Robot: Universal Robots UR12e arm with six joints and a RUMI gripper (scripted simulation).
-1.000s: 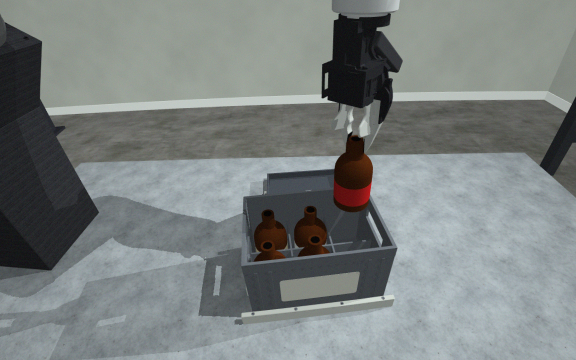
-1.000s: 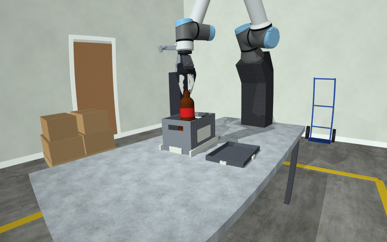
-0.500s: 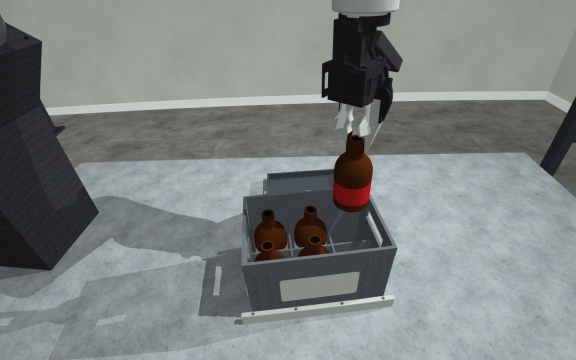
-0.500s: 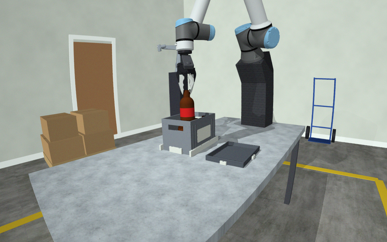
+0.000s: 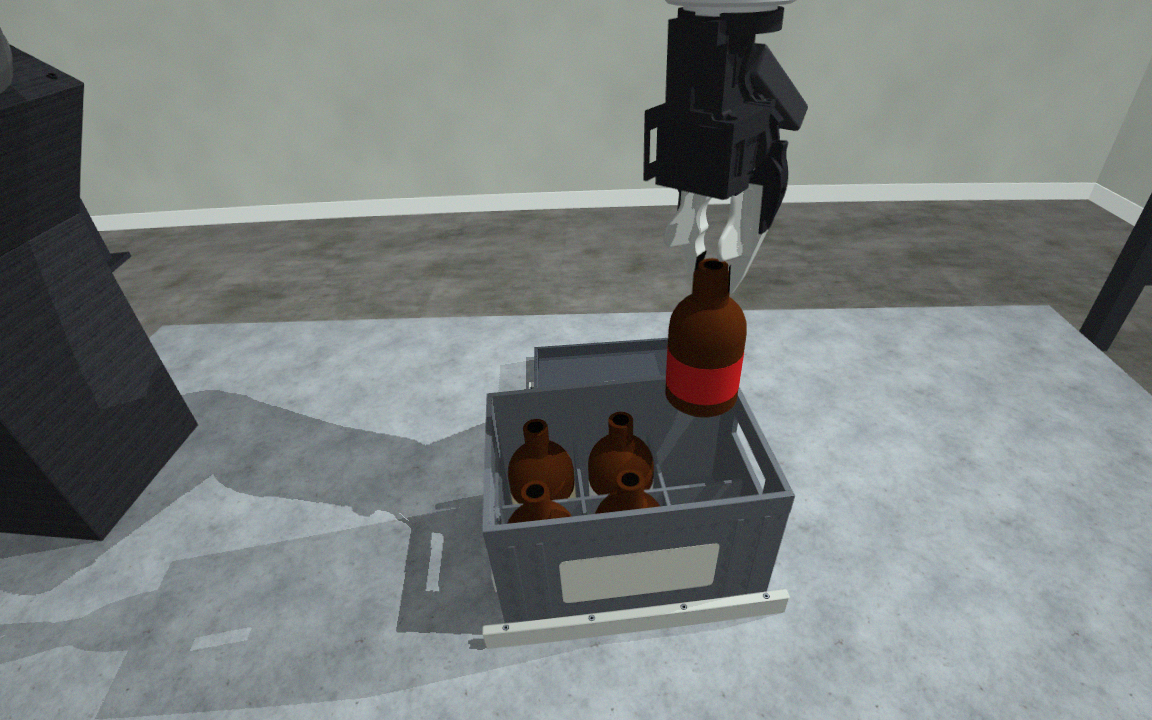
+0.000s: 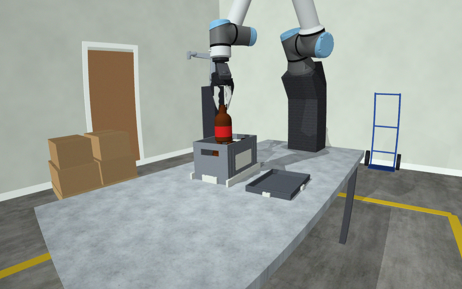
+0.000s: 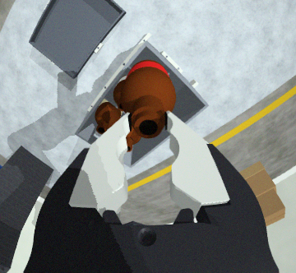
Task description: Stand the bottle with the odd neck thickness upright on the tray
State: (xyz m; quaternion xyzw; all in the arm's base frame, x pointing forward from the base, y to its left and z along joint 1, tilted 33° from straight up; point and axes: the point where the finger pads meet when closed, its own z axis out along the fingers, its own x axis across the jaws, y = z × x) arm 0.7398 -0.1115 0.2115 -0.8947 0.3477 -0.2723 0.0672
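Observation:
My gripper (image 5: pixel 714 268) (image 6: pixel 222 106) (image 7: pixel 148 113) is shut on the neck of a brown bottle with a red label (image 5: pixel 704 353) (image 6: pixel 223 125) (image 7: pixel 151 90). The bottle hangs upright, its base about level with the rim of the grey crate (image 5: pixel 634 559) (image 6: pixel 210 165) (image 7: pixel 187 88). Other brown bottles (image 5: pixel 541 465) (image 7: pixel 108 113) stand in the crate, a second pair partly behind its wall in the top view. Their labels are hidden. I cannot tell whose neck differs. The dark grey tray (image 6: pixel 277 182) (image 7: pixel 76 26) is empty, beside the crate.
Cream strips (image 5: pixel 634 619) (image 6: pixel 244 175) lie along the crate's foot, and small cream blocks (image 6: pixel 266 194) (image 7: pixel 98 48) sit at the tray's edges. The dark robot pedestal (image 5: pixel 52 358) (image 6: pixel 306 114) stands on the table. Cardboard boxes (image 6: pixel 78 168) stand on the floor beyond the table.

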